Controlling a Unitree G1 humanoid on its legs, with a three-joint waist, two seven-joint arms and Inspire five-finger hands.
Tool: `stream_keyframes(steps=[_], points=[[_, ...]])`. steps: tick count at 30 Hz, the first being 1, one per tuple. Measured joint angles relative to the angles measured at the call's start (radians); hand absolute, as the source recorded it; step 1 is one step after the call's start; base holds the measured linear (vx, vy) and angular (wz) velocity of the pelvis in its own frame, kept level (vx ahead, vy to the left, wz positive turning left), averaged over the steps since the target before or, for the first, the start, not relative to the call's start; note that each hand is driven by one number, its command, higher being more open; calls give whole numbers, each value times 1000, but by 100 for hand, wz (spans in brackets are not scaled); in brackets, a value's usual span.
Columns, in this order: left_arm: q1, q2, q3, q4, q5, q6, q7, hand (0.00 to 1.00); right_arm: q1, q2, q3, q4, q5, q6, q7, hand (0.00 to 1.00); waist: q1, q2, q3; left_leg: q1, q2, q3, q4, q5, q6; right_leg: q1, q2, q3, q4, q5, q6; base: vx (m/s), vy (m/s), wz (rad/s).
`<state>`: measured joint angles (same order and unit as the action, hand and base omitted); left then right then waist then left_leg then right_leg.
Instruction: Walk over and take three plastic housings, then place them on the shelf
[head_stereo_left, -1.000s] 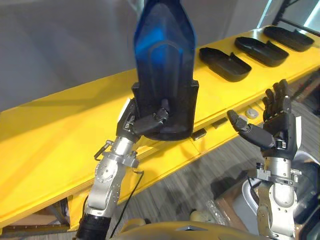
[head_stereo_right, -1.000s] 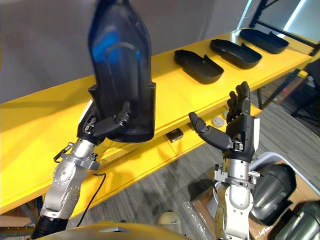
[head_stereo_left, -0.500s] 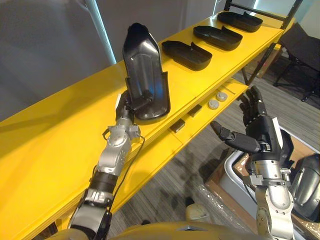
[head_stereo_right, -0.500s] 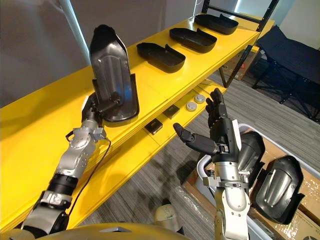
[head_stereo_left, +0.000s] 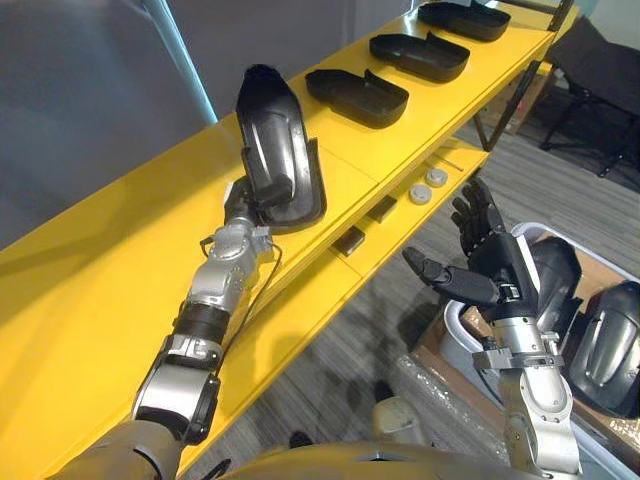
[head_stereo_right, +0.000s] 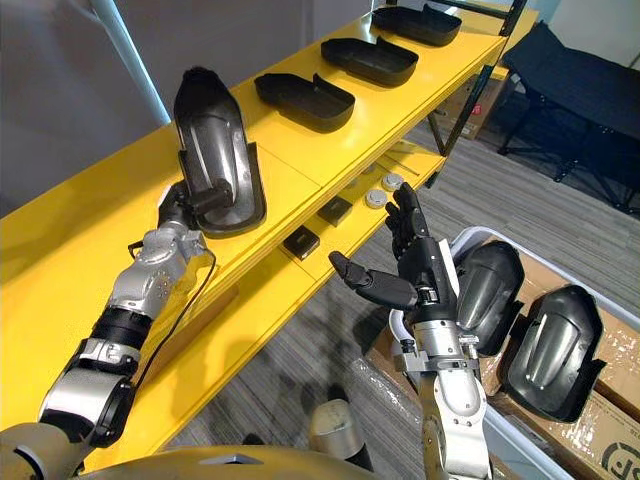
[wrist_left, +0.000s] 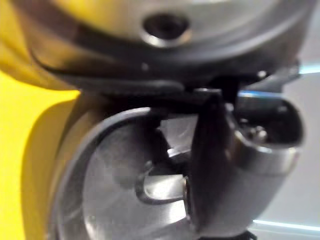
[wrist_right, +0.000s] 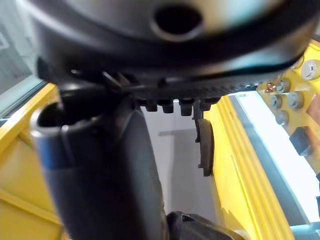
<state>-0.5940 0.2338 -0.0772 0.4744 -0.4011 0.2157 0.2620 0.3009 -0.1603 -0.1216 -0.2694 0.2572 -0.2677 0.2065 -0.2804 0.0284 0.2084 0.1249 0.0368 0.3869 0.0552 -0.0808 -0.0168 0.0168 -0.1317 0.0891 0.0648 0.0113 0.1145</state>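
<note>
My left hand (head_stereo_left: 243, 203) is shut on the lower end of a long black plastic housing (head_stereo_left: 275, 150), thumb (wrist_left: 215, 165) pressed into its hollow side (wrist_left: 120, 200). The housing leans tilted over the top board of the yellow shelf (head_stereo_left: 120, 250), its lower end down at the board. Three more black housings (head_stereo_left: 357, 95) (head_stereo_left: 420, 55) (head_stereo_left: 462, 18) lie in a row farther along that board. My right hand (head_stereo_right: 415, 270) hangs open in front of the shelf, holding nothing.
A white bin (head_stereo_right: 470, 240) on the floor at the lower right holds more dark housings (head_stereo_right: 490, 295) (head_stereo_right: 560, 345). Small round discs (head_stereo_left: 428, 182) and black blocks (head_stereo_left: 350, 240) sit on the shelf's lower ledge. A dark folding cot (head_stereo_right: 590, 90) stands beyond.
The view has shifted as I turned. My left arm has reached farther out and the held housing has tipped lower toward the shelf top. The right hand stays open.
</note>
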Motion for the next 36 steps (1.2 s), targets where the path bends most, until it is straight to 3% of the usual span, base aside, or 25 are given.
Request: stream_keyframes(steps=[3,4,22,29,32,36], points=[[-20,0,-2,7,30,15,6,0,-2,0,6,0,3,0,-11,100,-1,-4,11,1,-1,-1,2,0,0,2,-2,-1,0,0,1,-15,-8,0],[-28,0,-2,7,39,19,8,100,-2,0,6,0,3,0,-16,100,-1,-5,15,0,-2,-1,3,0,0,3,-3,-1,0,1,1,0,0,0],[-153,54,20,119,187,97,177,100,0,-1,67,6,45,0,-69,100,-30,-25,62,2,-1,-6,15,-1,2,18,-5,-5,-15,9,5,-8,-5,0],[-157,91,45,126,210,95,229,100,4,-2,90,21,84,-1,-71,100,-31,-27,65,-14,2,-8,28,-6,3,7,-5,-7,-13,9,5,0,0,0],[-157,92,49,127,208,85,252,100,10,-2,97,21,84,-2,-67,100,-30,-27,66,-14,2,-9,29,-7,4,8,-6,-9,-13,9,5,0,0,0],[-164,93,65,120,171,-9,285,100,26,-1,108,21,78,-26,-65,100,-29,-28,69,-14,1,-11,30,-7,4,10,-5,-11,-12,10,5,0,0,0]])
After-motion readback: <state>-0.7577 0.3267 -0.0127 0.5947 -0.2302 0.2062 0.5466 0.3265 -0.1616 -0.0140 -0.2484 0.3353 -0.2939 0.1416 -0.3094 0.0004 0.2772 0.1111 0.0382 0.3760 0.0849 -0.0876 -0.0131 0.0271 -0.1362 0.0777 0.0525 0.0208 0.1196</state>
